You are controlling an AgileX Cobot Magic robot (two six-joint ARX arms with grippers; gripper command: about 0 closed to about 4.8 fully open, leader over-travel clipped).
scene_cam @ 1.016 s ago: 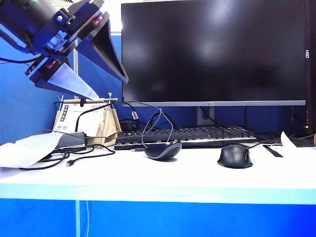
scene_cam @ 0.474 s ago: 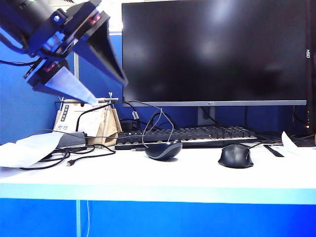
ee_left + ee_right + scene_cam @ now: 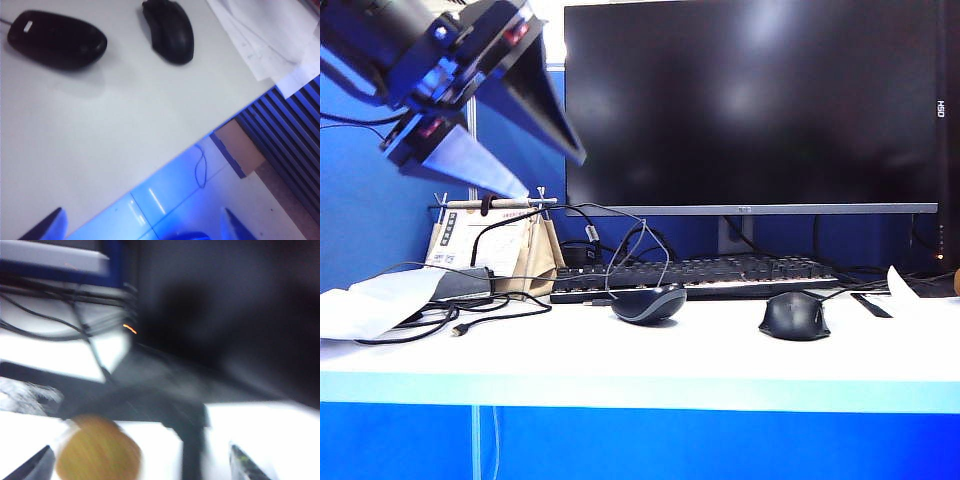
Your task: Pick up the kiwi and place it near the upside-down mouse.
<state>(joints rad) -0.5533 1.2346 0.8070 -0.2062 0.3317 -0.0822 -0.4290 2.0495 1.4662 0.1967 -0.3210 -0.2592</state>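
The kiwi [image 3: 97, 451], a blurred golden-brown oval, lies on the white table in the right wrist view. My right gripper [image 3: 140, 467] is open well above the table, still on its way to the fruit, which shows close to one fingertip [image 3: 35, 467]. The upside-down mouse [image 3: 648, 302], a black shell with a grey band, rests in front of the keyboard. The left wrist view shows its underside [image 3: 57, 39]. My left gripper [image 3: 552, 178] hangs open high above the table's left part, nothing between its fingers [image 3: 142, 230]. The right gripper is outside the exterior view.
An upright black mouse [image 3: 795, 315] sits right of the upside-down one. Behind them stand a keyboard [image 3: 700, 272] and a large dark monitor [image 3: 750, 100]. Loose cables [image 3: 470, 315] and papers [image 3: 375, 300] lie at the left, and the table's front edge [image 3: 640, 390] is near.
The left gripper stays open in nearly the same spot. Both mice lie where they were.
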